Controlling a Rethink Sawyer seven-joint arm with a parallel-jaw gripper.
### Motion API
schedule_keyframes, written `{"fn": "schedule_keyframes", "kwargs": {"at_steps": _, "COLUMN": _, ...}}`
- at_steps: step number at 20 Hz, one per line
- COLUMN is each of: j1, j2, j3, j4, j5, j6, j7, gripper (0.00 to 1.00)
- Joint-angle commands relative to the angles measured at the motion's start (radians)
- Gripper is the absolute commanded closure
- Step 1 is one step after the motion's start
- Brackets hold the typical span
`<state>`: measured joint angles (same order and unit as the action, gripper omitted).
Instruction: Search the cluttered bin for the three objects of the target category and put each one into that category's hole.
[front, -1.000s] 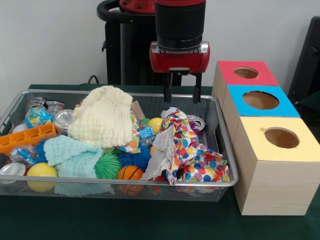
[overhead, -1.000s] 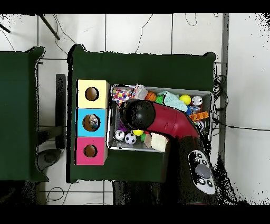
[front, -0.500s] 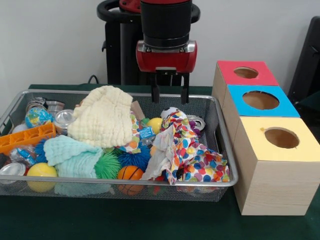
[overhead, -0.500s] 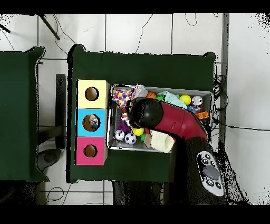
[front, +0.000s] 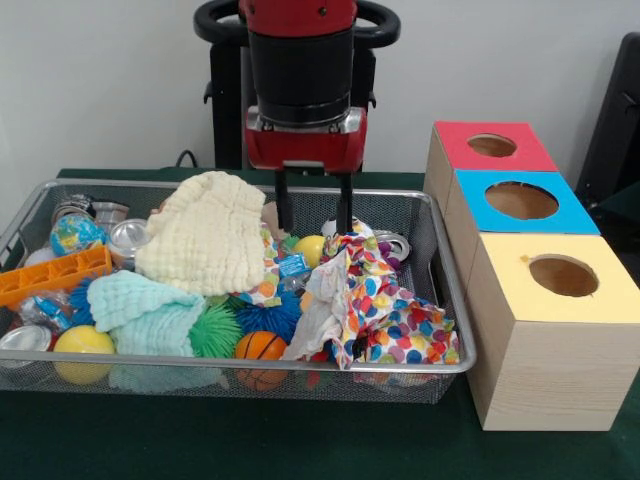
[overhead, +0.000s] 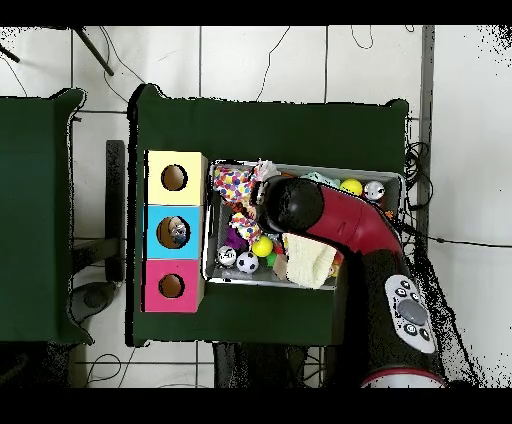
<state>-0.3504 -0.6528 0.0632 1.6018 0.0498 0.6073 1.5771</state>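
Note:
The wire-mesh bin (front: 452, 330) is full of clutter. My gripper (front: 313, 227) hangs open and empty over the back middle of the bin, its fingertips (front: 283, 226) just above the pile. A small blue and white packet (front: 293, 265) lies just below it, beside a yellow ball (front: 311, 250). Another crinkly blue and white packet (front: 46, 306) lies at the bin's left end. A third packet does not show. In the overhead view the arm (overhead: 300, 205) covers the bin's middle (overhead: 392, 180) and hides the gripper.
Red (front: 455, 140), blue (front: 575, 215) and yellow (front: 510, 290) boxes with round holes stand right of the bin. Cream cloth (front: 205, 235), mint cloth (front: 145, 310), polka-dot cloth (front: 385, 310), spiky balls, cans and an orange block fill the bin.
My gripper has moved left in the front view, away from the boxes, and dropped closer to the pile. It stays open and empty. The clutter has not moved.

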Motion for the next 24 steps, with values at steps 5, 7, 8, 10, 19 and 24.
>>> {"fn": "schedule_keyframes", "kwargs": {"at_steps": 5, "j1": -0.047, "j2": 0.139, "j3": 0.101, "j4": -0.037, "j5": -0.118, "j6": -0.092, "j7": -0.032, "gripper": 0.0}}
{"fn": "schedule_keyframes", "kwargs": {"at_steps": 7, "j1": -0.055, "j2": 0.153, "j3": 0.112, "j4": -0.035, "j5": -0.122, "j6": -0.102, "j7": -0.026, "gripper": 0.0}}
{"fn": "schedule_keyframes", "kwargs": {"at_steps": 8, "j1": -0.059, "j2": 0.158, "j3": 0.117, "j4": -0.035, "j5": -0.126, "j6": -0.107, "j7": -0.026, "gripper": 0.0}}
{"fn": "schedule_keyframes", "kwargs": {"at_steps": 10, "j1": -0.069, "j2": 0.153, "j3": 0.124, "j4": -0.025, "j5": -0.132, "j6": -0.102, "j7": -0.028, "gripper": 0.0}}
{"fn": "schedule_keyframes", "kwargs": {"at_steps": 19, "j1": -0.092, "j2": 0.167, "j3": 0.15, "j4": -0.024, "j5": -0.152, "j6": -0.089, "j7": -0.032, "gripper": 0.0}}
{"fn": "schedule_keyframes", "kwargs": {"at_steps": 24, "j1": -0.104, "j2": 0.183, "j3": 0.166, "j4": -0.032, "j5": -0.156, "j6": -0.073, "j7": -0.04, "gripper": 0.0}}
